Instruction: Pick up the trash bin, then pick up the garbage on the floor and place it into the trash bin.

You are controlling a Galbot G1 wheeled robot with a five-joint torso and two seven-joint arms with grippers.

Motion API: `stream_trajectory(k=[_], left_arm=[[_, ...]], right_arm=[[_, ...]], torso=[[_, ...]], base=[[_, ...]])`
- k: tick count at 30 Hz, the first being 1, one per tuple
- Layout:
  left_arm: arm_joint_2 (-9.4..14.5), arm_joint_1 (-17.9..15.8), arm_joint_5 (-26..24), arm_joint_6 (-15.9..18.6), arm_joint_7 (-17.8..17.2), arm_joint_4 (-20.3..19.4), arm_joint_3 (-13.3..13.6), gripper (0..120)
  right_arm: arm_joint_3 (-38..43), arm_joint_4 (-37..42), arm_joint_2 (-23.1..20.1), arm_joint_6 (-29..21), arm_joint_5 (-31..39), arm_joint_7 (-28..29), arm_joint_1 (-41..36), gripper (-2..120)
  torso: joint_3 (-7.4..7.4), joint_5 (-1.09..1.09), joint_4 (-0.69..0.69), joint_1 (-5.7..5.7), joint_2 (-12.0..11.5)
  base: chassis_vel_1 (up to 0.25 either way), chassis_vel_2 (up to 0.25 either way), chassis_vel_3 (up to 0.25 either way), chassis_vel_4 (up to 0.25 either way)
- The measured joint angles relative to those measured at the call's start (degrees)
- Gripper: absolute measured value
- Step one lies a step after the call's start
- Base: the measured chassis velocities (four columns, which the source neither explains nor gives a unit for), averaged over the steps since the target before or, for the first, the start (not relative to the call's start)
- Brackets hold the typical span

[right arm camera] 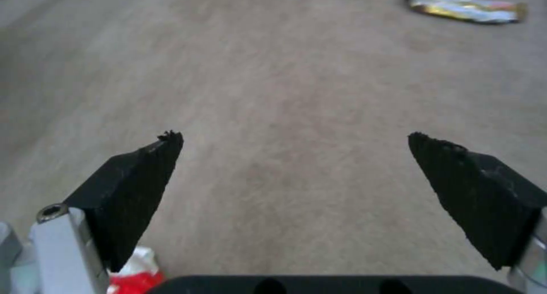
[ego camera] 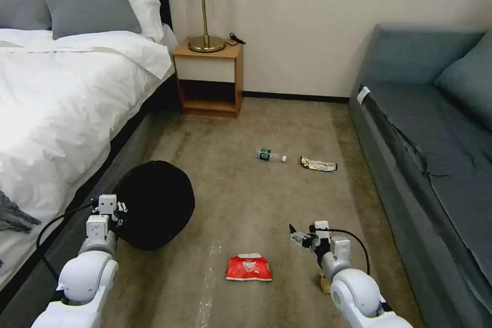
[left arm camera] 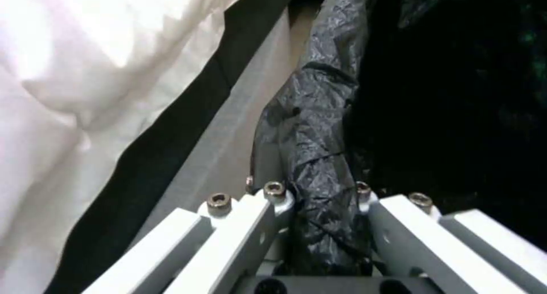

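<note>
Head view: our left gripper (ego camera: 121,208) clamps one black-bagged trash bin (ego camera: 156,202); our right gripper (ego camera: 293,234) hangs open near one red packet (ego camera: 249,268), one bottle (ego camera: 270,155), one wrapper (ego camera: 318,164).

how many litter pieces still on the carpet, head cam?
3. Red snack packet nearest the robot, between the arms; small clear bottle farther out mid-floor; shiny wrapper just beside it toward the sofa. Something brownish sits under the right arm, possibly a fourth piece.
</note>
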Motion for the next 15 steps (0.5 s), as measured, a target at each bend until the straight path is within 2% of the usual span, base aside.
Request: stream_trajectory(k=[3, 8, 14, 15], left_arm=[[0.17, 0.03, 0.90, -0.01, 0.05, 0.40, 0.12, 3], [0.54, -0.19, 1.46, -0.09, 0.55, 1.37, 0.60, 3], [2.33, 0.22, 1.61, -0.61, 1.63, 2.74, 0.46, 3], [2.98, 0.11, 1.31, -0.66, 1.72, 2.95, 0.08, 3]], right_arm=[[-1.57, -1.38, -1.47, -2.18, -0.98, -4.59, 2.18, 100], [-2.92, -3.05, -2.31, -3.89, -1.97, -8.69, 3.82, 100], [-5.69, -6.51, -2.55, -6.90, -4.66, -14.83, 6.49, 100], [-6.56, -7.71, -2.14, -7.92, -6.69, -17.72, 7.15, 100]], torso=[[0.00, 0.00, 0.00, 0.00, 0.00], [0.00, -0.01, -0.01, 0.00, 0.00], [0.00, -0.01, 0.00, 0.00, 0.00], [0.00, 0.00, 0.01, 0.00, 0.00]], base=[[0.000, 0.000, 0.000, 0.000], [0.000, 0.000, 0.000, 0.000], [0.000, 0.000, 0.000, 0.000], [0.000, 0.000, 0.000, 0.000]])
